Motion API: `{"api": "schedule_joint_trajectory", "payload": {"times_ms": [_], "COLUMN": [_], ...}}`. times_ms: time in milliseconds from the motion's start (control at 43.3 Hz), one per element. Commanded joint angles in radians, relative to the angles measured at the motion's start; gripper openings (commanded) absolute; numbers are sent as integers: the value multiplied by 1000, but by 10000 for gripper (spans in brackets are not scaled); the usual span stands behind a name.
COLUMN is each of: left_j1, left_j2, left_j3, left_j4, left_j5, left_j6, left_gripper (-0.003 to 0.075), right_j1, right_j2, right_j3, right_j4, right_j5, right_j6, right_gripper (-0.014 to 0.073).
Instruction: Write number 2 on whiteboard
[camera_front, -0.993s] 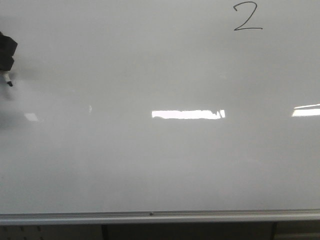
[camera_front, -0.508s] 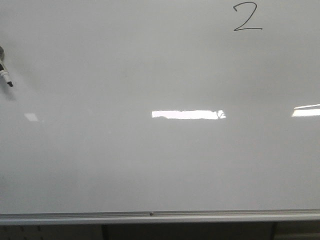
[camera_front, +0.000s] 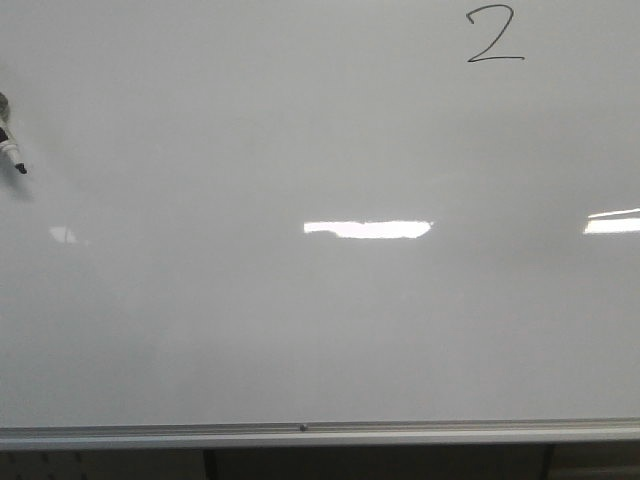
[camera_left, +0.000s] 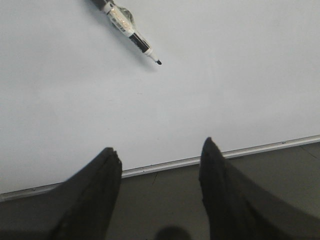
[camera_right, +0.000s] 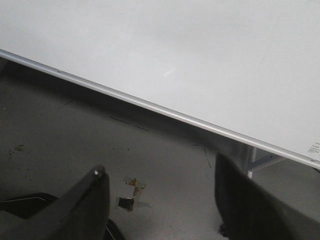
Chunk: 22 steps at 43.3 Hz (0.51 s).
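Note:
The whiteboard (camera_front: 300, 320) fills the front view, with its silver bottom rail (camera_front: 300, 432). The number 2 (camera_front: 493, 35) is drawn in thin dark line at the upper right. A marker (camera_front: 12, 152) pokes in from the left edge, its tip close to the board. In the left wrist view the marker (camera_left: 129, 31), wrapped in clear tape, lies on the whiteboard, reaching in from the far edge; nothing holds it. My left gripper (camera_left: 159, 146) is open and empty by the rail. My right gripper (camera_right: 160, 164) is open and empty below the whiteboard (camera_right: 200, 45).
Bright light reflections (camera_front: 365, 228) lie on the board's middle and right. Below the rail is dark grey floor (camera_right: 60, 130) with a tape scrap (camera_right: 134, 189). A white board leg (camera_right: 260, 161) stands at the right.
The dark gripper body at the front view's left edge has drawn out of view to the left. Only the marker tip stays there, almost unmoved since half a second ago.

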Motion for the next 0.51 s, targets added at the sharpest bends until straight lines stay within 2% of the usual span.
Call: {"api": "schedule_joint_trajectory", "payload": {"times_ms": [0,92,162,254,416,485], "left_j1": [0,0,0,0,0,0], "left_j2": [-30,-34,-34,-34,-34,-34], "left_j3": [2,17,17,17,17,17], "left_j4": [-13,7,28,52,55,55], "left_j5": [-66,-72,-72,-72,-74,-74], "left_j6": [0,1,1,1,1,1], "left_gripper": [357,352,320,234,51,-15], "right_j1": [-7,-7,-7,-7,-7,-7], "right_j2": [-6,-5,-5,-5,-5,-5], "right_j3": [-20,-20,-20,-20,-20,-20], "right_j4": [-27,-27,-27,-26,-26,-26], "right_j5": [-63,-64,-66,-71,-79,-79], "right_j6": [12,12,12,12,12,12], "right_gripper": [485,485,459,346,72,-20]}}
